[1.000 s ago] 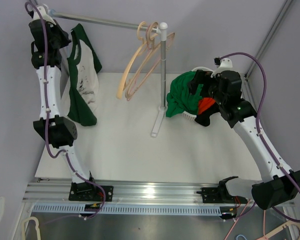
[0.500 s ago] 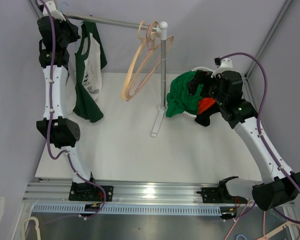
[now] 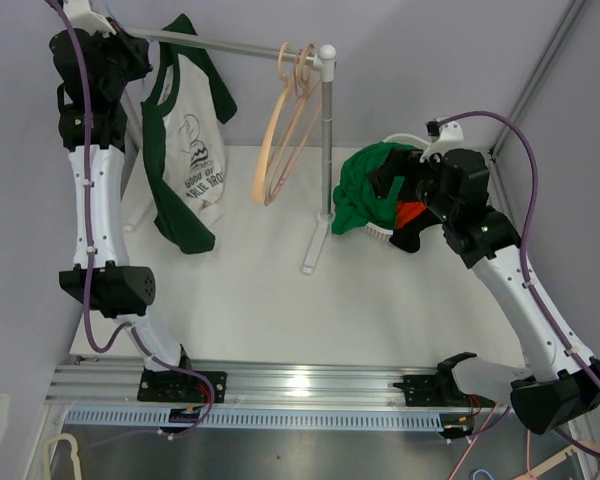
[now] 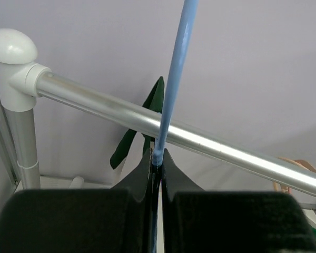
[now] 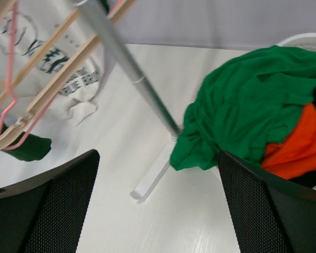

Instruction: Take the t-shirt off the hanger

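Nearest, above the white tabletop on the right: right tool, jaws spread to their widest, gripping nothing. Just beyond it, a heap of green and orange clothes spilling over the rim of a white basket, the green cloth reaching down onto the tabletop.

Left of that heap, the rack's upright post rising from a flat foot on the tabletop. At the post's top, a bunch of bare hangers, wooden and pink, slung from the horizontal rail and tilted.

Further left along the rail, the t-shirt: white with dark green sleeves and neck, printed front facing the overhead camera, neck up at the rail, hem dangling over the far-left tabletop.

Farthest, at the rail's left end, just beside the shirt: left tool, pinched fully closed on the thin blue hanger, that blue rod running up across the rail. Hard to tell whether hooked over it.
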